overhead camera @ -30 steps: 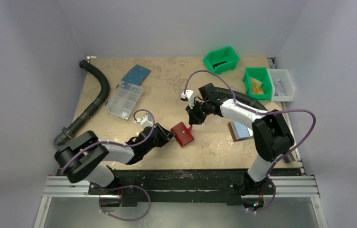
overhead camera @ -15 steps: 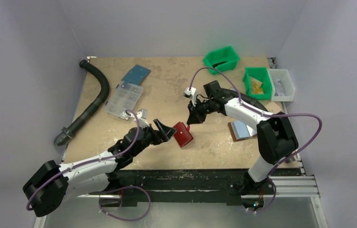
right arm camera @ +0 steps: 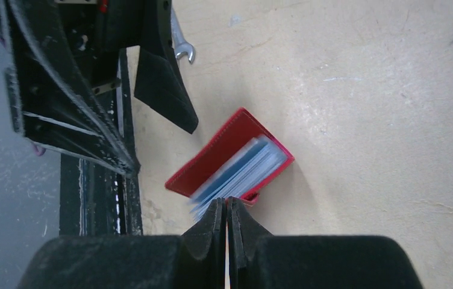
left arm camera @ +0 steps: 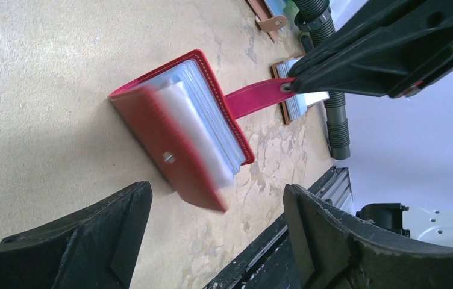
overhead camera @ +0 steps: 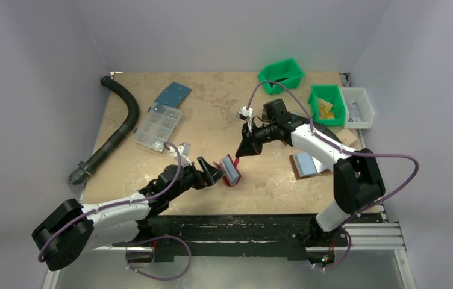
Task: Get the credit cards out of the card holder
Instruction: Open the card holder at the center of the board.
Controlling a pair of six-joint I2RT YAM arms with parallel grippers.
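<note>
Early stage: no card is out yet, as far as the views show. The card holder (overhead camera: 231, 171) is on the table (overhead camera: 212, 108) near the front edge, between the two arms. It is tipped up and partly fanned open, with its red covers apart and the pale blue-grey pocket leaves (left arm camera: 203, 114) showing between them. The right gripper (right arm camera: 224, 208) has its jaws clenched on the holder's red strap (left arm camera: 252, 100). The strap is stretched straight out from the holder, so this arm looks to be pulling one side open. The left gripper (overhead camera: 213, 173) is just beside the holder on its left, jaws released and spread wide. The holder sits ahead of the gap and is not touched in the left wrist view. Credit cards: I cannot tell card edges from pocket leaves because both wrist views are blurred there. Nothing card-like lies loose next to the holder, so they are judged to be all inside still. A brown folder (overhead camera: 305, 164) with a pale blue face lies off to the right, well apart, and is not the target. Done so far: the clasp is undone, with the snap stud (left arm camera: 168, 157) bare on the cover, and the holder is part open. Left to do: steady it open, pinch a card edge with the left jaws, slide it out, lay it on the table, then repeat for every card.
</note>
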